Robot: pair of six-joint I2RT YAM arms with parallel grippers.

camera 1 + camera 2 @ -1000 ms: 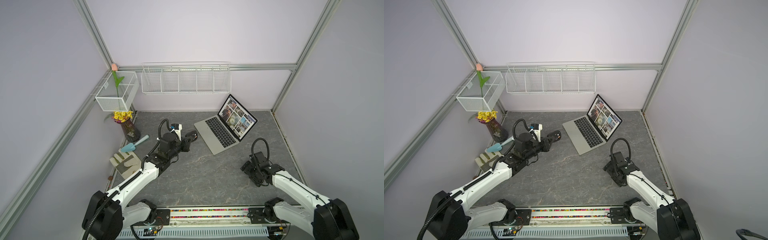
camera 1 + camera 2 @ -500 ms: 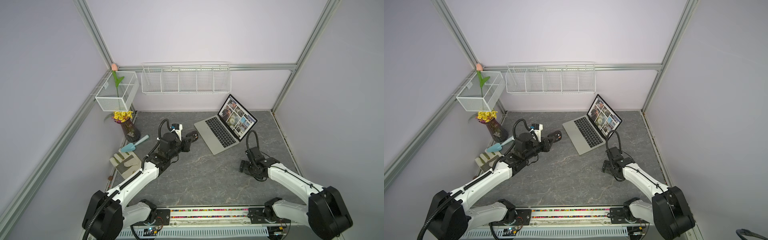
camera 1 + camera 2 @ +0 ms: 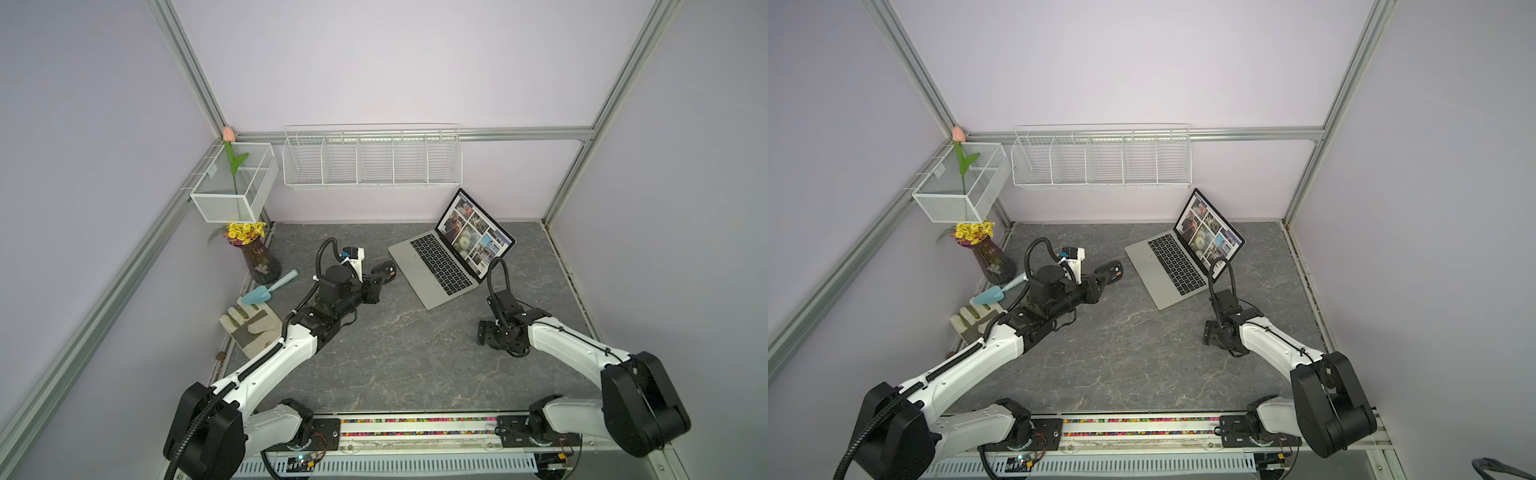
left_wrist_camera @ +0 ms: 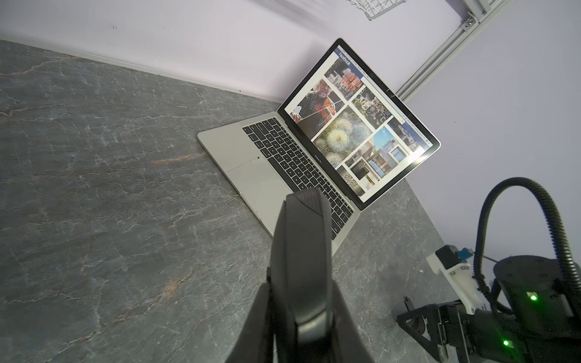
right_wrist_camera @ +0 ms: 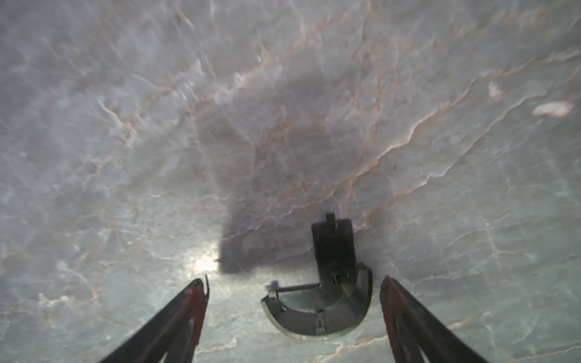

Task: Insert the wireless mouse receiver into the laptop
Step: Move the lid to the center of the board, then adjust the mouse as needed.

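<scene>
The silver-grey laptop stands open at the back right of the table, its screen showing a grid of photos. My left gripper is shut on the black mouse, which it holds on edge just left of the laptop. My right gripper hangs open low over the table in front of the laptop. A curved black cover piece lies on the table between its fingers, untouched. The wireless mouse receiver is not visible in any view.
Along the left edge stand a vase of yellow flowers, a blue trowel and a work glove. A wire basket and a mesh box hang on the walls. The right arm shows in the left wrist view.
My right arm has turned its gripper almost on the spot, staying low over the cover piece. The left arm and the mouse have stayed still.
</scene>
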